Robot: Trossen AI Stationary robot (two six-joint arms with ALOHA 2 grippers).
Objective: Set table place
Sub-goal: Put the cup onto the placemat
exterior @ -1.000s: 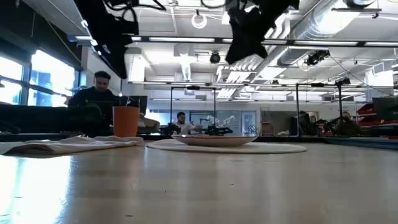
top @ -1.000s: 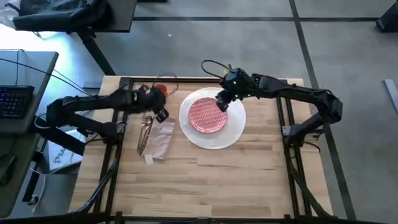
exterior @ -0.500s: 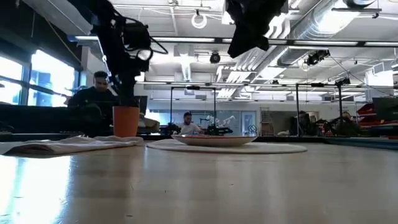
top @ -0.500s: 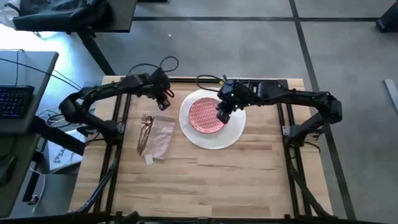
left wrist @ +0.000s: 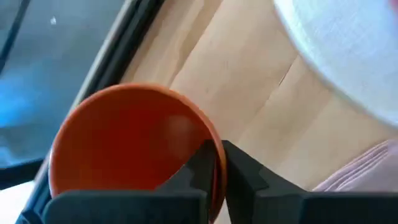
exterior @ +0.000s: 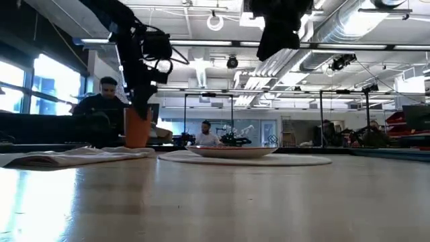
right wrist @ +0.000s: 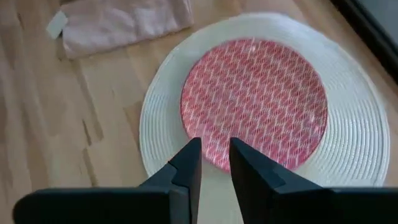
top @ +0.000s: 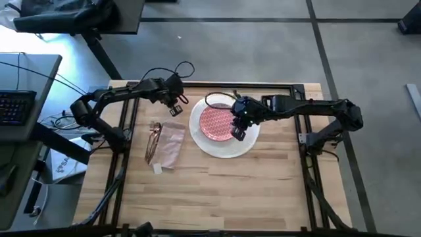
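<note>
place setting on light-wood desk, both tools over it

desk: wide light-wood plank top inside a black metal rail frame.

large white round plate: lies flat at the far middle of the desk. its surface shows a woven, ringed texture in the right wrist view.

smaller red-patterned plate: sits on the white plate, towards its far-left part, with white rim showing all round.

pale pink cloth napkin: lies flat on the desk just left of the white plate, a small white tag at its near end.

copper-coloured cutlery: lies along the napkin's left edge; single pieces cannot be told apart.

small orange cup: stands upright at the desk's far edge, left of the plates and beyond the napkin.

left tool: at the cup, one finger inside and one outside its rim, clamped on the cup wall.

right tool: hovers above the right edge of the red-patterned plate, fingers nearly together with a narrow gap, holding nothing.
</note>
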